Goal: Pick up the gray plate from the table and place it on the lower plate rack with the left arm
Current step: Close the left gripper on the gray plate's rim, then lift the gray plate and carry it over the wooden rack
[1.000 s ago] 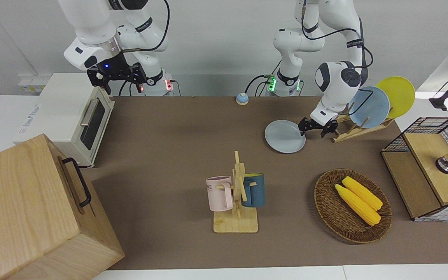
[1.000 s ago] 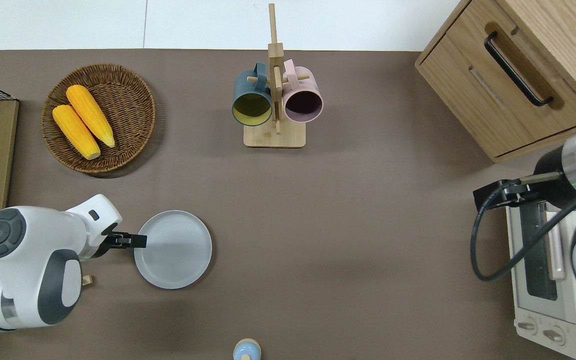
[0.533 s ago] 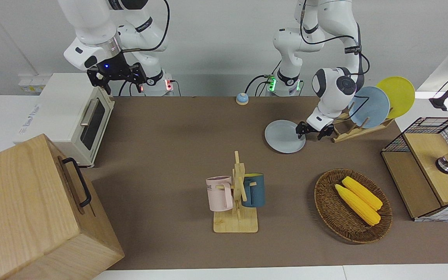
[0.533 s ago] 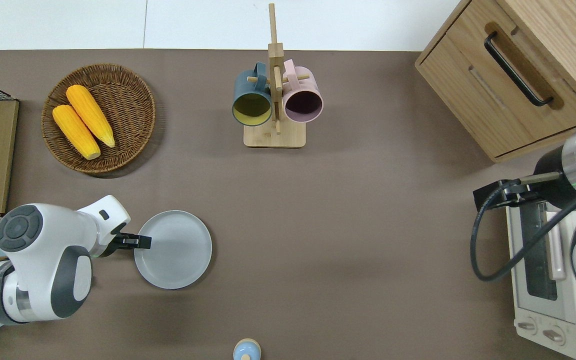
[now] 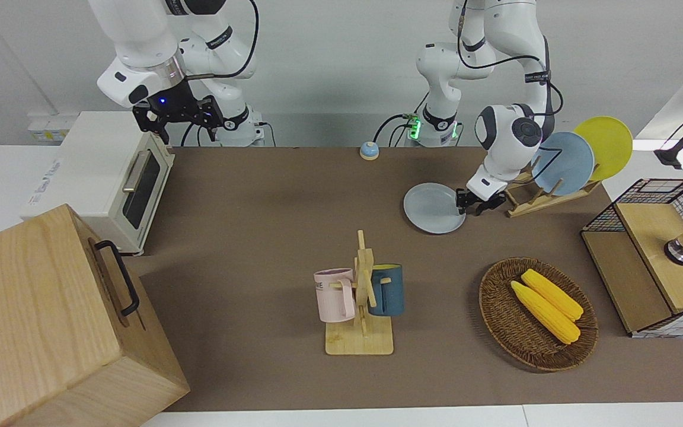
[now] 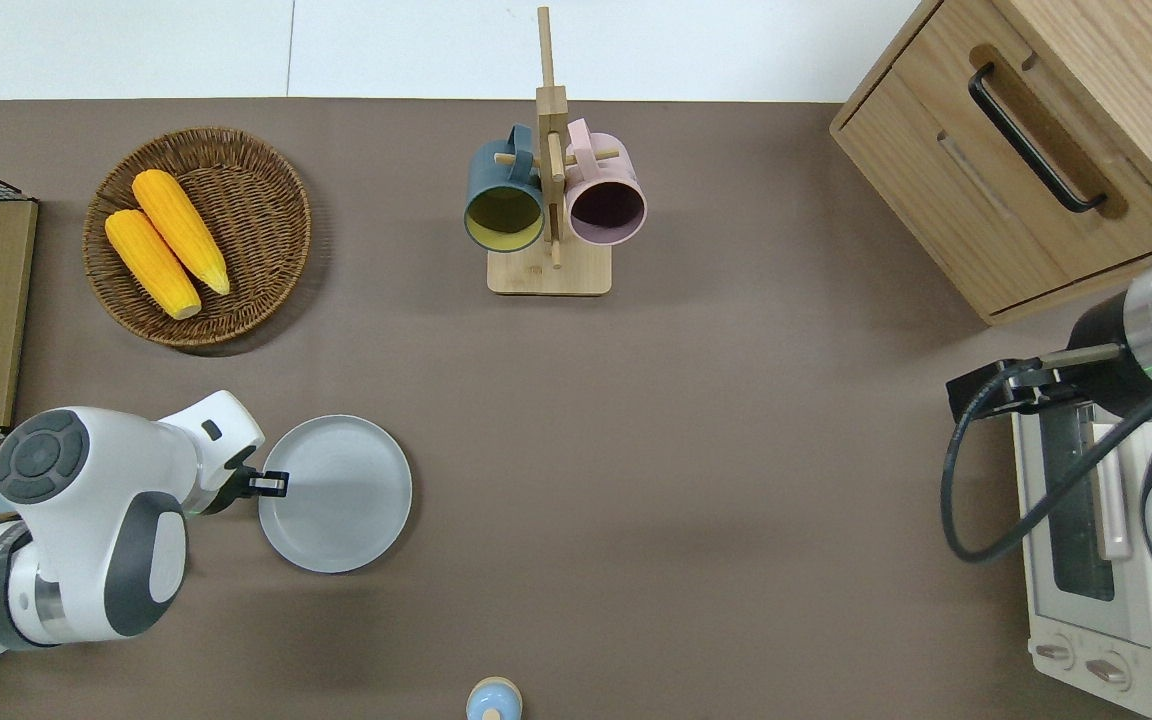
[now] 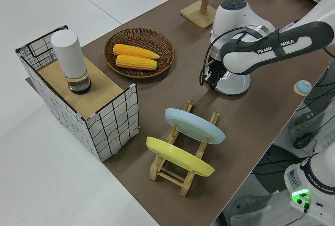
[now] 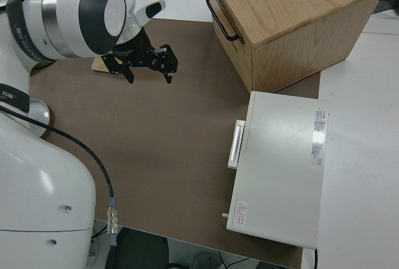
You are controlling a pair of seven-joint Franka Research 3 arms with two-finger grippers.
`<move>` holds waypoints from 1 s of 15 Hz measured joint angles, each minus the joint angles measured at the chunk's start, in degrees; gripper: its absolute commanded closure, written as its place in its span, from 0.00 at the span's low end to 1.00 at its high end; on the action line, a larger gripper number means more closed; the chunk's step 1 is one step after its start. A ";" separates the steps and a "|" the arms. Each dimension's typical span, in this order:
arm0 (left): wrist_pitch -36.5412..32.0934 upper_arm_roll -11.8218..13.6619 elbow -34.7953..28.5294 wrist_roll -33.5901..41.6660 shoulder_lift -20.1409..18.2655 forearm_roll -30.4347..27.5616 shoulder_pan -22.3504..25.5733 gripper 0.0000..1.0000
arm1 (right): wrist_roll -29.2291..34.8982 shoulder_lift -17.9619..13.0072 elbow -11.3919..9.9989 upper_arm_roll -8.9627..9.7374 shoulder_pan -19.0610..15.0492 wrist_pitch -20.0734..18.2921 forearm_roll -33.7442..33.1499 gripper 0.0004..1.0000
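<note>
So your left gripper [image 6: 274, 484] fingers pinch the round pale gray plate's [image 6: 336, 494] rim; lifting and racking remain.

Front view: raised camera across the table, facing both robots, whole table [image 5: 270, 196] covered. Overhead view: straight down, arms entering at the left and right edges. Left side view: raised at the left arm's end, looking diagonally along the table. Right side view: close beside the right arm, looking down. Front and overhead views share the mug stand [image 5: 364, 296] [image 6: 551, 190]; front, overhead and right side views share the toaster oven [image 5: 110, 172] [image 6: 1101, 560] [image 8: 280, 169].
</note>
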 measured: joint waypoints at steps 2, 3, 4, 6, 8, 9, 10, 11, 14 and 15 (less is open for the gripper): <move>0.01 0.02 0.01 0.03 0.03 0.00 -0.01 1.00 | 0.00 0.00 0.00 0.00 0.00 0.00 0.00 0.02; 0.01 0.04 0.12 0.05 0.00 0.00 -0.01 1.00 | 0.00 0.00 0.00 0.00 0.00 0.00 0.00 0.02; -0.04 0.11 0.39 0.05 -0.05 -0.01 -0.01 1.00 | 0.00 0.00 0.00 0.00 0.00 0.00 0.00 0.02; -2.30 0.45 2.18 0.05 -0.48 -0.01 -0.01 1.00 | 0.00 0.00 0.00 0.00 0.00 0.00 0.00 0.02; -7.72 0.89 6.18 0.05 -1.14 -0.01 0.00 1.00 | 0.00 0.00 0.00 0.00 0.00 0.00 0.00 0.02; -11.61 1.16 9.25 0.05 -1.47 -0.01 0.02 1.00 | 0.00 0.00 0.00 0.00 0.00 0.00 0.00 0.02; -14.26 1.29 11.39 0.05 -1.69 -0.01 0.04 1.00 | 0.00 0.00 0.00 0.00 0.00 0.00 0.00 0.02; -17.12 1.35 13.64 0.05 -1.90 -0.01 0.06 1.00 | 0.00 0.00 0.00 0.00 0.00 0.00 0.00 0.02; -25.30 1.45 20.77 0.04 -2.25 -0.01 0.18 1.00 | 0.00 0.00 0.00 0.00 0.00 0.00 0.00 0.02; -27.31 1.48 22.51 0.04 -2.26 -0.01 0.26 1.00 | 0.00 0.00 0.00 0.00 0.00 0.00 0.00 0.02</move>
